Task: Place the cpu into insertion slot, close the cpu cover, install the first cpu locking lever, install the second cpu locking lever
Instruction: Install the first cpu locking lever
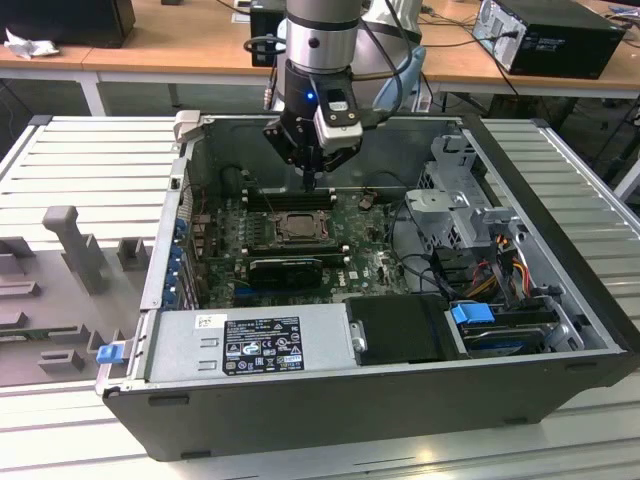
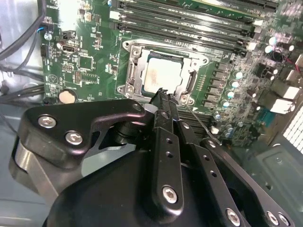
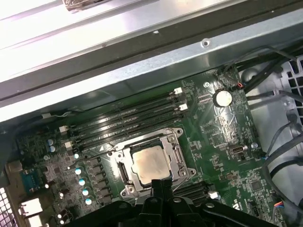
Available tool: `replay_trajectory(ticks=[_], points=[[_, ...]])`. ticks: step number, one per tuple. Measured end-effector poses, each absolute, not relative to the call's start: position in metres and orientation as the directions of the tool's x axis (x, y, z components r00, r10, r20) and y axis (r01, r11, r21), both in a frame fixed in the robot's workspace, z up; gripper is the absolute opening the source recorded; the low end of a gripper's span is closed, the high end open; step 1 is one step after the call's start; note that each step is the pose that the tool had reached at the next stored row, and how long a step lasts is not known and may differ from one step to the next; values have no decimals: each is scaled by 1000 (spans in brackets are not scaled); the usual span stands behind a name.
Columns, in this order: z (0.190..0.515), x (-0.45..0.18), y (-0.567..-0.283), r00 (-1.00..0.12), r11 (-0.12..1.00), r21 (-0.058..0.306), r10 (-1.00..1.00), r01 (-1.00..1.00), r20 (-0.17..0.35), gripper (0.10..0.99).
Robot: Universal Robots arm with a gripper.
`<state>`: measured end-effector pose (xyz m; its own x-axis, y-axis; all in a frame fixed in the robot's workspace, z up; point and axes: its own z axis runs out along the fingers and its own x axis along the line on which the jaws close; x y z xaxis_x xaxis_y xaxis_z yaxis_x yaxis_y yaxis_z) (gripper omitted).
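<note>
The arm [image 1: 322,35] comes down from above, almost straight up and down. A small blue light [image 1: 312,98] glows on its wrist [image 1: 300,90]. The gripper [image 1: 312,180] hangs under the wrist and points down. In the second wrist view its two black fingers [image 2: 163,127] press together at the tips.

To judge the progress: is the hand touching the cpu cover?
Cannot tell. In the second wrist view the tip of the shut hand overlaps one edge of the cpu cover, so any gap is hidden.

Bright even light, glare on slatted table [image 3: 47,28]
</note>
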<state>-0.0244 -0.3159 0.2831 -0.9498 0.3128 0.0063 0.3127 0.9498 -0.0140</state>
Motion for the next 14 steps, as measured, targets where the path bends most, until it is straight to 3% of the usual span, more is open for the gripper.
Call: replay_trajectory(ticks=[14], points=[[282,-53,-317,-975,975,-10,224,224,-8,106]])
